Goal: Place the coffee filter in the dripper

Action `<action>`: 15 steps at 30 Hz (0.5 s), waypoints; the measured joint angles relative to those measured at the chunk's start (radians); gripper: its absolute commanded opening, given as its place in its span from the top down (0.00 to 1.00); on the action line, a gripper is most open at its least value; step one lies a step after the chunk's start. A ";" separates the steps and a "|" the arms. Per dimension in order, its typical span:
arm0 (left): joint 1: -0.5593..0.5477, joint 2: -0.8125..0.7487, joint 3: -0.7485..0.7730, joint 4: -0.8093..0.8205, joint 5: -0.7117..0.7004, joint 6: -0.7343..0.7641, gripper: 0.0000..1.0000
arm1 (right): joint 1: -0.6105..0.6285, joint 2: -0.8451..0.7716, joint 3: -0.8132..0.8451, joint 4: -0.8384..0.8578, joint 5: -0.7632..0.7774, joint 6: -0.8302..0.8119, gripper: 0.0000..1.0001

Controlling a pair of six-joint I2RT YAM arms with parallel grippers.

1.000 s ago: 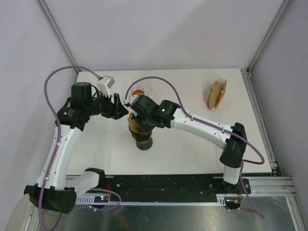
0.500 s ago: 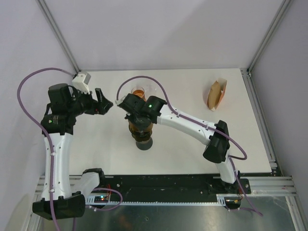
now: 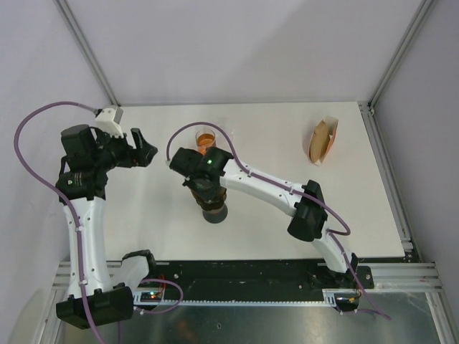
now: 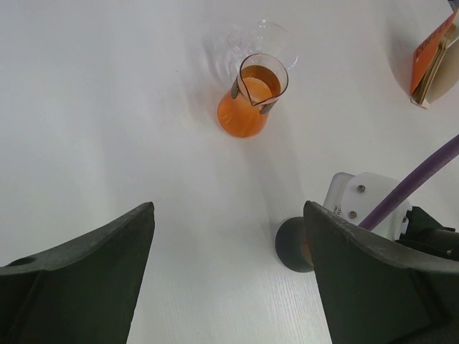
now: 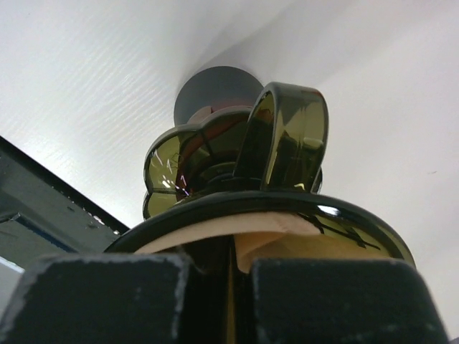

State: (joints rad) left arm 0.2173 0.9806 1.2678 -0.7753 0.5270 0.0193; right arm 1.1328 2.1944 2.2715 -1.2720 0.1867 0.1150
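The dark glass dripper [image 3: 214,209] stands on its round base mid-table. In the right wrist view the dripper [image 5: 287,136] fills the frame, and the tan coffee filter [image 5: 315,247] lies inside its rim. My right gripper [image 5: 240,287] is at that rim, its jaws closed to a thin gap with the filter's folded edge between them. From above, the right gripper [image 3: 203,185] hides the filter. My left gripper [image 3: 143,152] is open and empty, to the left of the dripper. Its wrist view shows the left gripper [image 4: 228,215] over bare table, with the dripper's base [image 4: 290,247] beside the right finger.
A glass carafe of orange liquid [image 3: 206,137] stands just behind the dripper and also shows in the left wrist view [image 4: 251,100]. A holder of spare filters [image 3: 323,140] sits at the back right. The right arm [image 3: 272,188] reaches across the table's middle.
My left gripper has drawn back to the left, away from the dripper, and stays open. The right wrist has shifted left over the dripper, with the filter now inside it.
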 measured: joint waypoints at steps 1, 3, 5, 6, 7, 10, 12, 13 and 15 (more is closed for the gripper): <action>0.001 0.000 -0.003 0.004 0.001 0.000 0.11 | 0.000 0.002 0.002 -0.003 0.000 -0.001 1.00; 0.002 0.000 -0.014 0.010 0.002 0.000 0.12 | -0.001 0.004 0.005 -0.008 0.001 -0.004 1.00; 0.003 0.002 -0.024 0.012 0.004 0.000 0.12 | -0.002 0.006 0.008 -0.011 0.000 -0.006 1.00; 0.003 0.002 -0.029 0.013 0.005 0.000 0.12 | -0.003 0.006 0.008 -0.011 0.000 -0.008 1.00; 0.003 0.002 -0.032 0.013 0.008 0.000 0.13 | -0.004 0.006 0.008 -0.012 0.000 -0.010 1.00; 0.004 0.002 -0.046 0.021 0.016 0.000 0.13 | -0.007 0.006 0.011 -0.016 0.000 -0.012 0.95; 0.004 0.002 -0.058 0.027 0.027 0.000 0.13 | -0.010 0.006 0.013 -0.018 0.002 -0.014 0.89; 0.004 0.002 -0.062 0.028 0.028 0.000 0.13 | -0.011 0.006 0.013 -0.018 0.003 -0.013 0.87; 0.004 0.003 -0.068 0.029 0.035 0.000 0.13 | -0.011 0.006 0.014 -0.018 0.009 -0.014 0.81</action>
State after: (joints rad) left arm 0.2214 0.9836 1.2003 -0.7460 0.5621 0.0193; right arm 1.1217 2.2002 2.2856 -1.2900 0.1959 0.1009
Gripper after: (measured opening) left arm 0.869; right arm 0.119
